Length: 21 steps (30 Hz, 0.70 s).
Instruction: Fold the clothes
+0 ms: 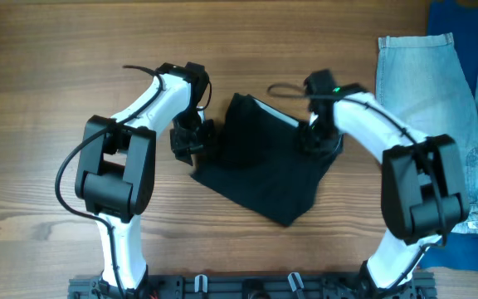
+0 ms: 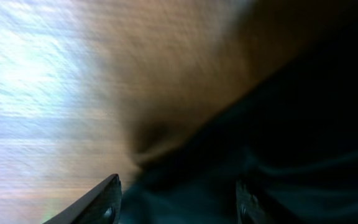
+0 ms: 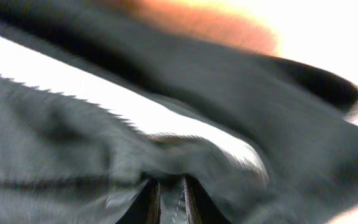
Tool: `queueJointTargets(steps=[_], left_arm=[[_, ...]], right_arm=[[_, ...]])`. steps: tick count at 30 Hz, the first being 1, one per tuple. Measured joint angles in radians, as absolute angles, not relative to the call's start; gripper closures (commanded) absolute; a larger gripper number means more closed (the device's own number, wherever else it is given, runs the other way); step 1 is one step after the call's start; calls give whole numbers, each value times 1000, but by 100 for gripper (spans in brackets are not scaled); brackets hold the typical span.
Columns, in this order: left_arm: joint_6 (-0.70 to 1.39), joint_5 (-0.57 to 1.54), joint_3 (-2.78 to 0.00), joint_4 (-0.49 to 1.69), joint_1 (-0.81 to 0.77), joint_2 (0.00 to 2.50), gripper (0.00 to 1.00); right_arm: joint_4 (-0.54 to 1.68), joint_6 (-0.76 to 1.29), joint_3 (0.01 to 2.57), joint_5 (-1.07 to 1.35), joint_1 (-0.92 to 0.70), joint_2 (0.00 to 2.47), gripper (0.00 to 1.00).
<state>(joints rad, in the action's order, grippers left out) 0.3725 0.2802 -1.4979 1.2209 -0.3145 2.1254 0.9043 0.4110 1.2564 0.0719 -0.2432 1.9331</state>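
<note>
The black garment [image 1: 260, 162] lies crumpled in the middle of the table, with a thin white strip [image 1: 276, 114] at its upper edge. My left gripper [image 1: 196, 141] is at the garment's left edge; in the left wrist view its fingers [image 2: 178, 202] are spread apart with black cloth [image 2: 291, 143] between and beyond them. My right gripper [image 1: 315, 137] is at the garment's upper right part; in the right wrist view its fingers [image 3: 169, 198] are pinched on the black fabric [image 3: 73, 143] just below the white strip [image 3: 104, 93].
A pale blue denim garment [image 1: 430, 100] lies at the right of the wooden table [image 1: 40, 100], on top of a bright blue cloth [image 1: 471, 25]. The arm bases stand along the front edge [image 1: 247, 286].
</note>
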Motion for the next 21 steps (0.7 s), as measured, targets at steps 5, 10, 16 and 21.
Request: queueJointTargets(steps=[5,10,16,21], left_arm=[[315,433,-1494,1180,-315,2107,32],[286,482,-1489,967,-295,1950,0],[247,475,-1497,799,-286,1945,0],[193,518,-1497,793,-286,2031,0]], right_arm=[[1036,397,1434,-24,-200,1927,85],[1090,393,1469,-29,-207,1765,73],[1124,396,1477,-27,-207,1592,65],[1147,396,1477,-27,-207,1584,65]])
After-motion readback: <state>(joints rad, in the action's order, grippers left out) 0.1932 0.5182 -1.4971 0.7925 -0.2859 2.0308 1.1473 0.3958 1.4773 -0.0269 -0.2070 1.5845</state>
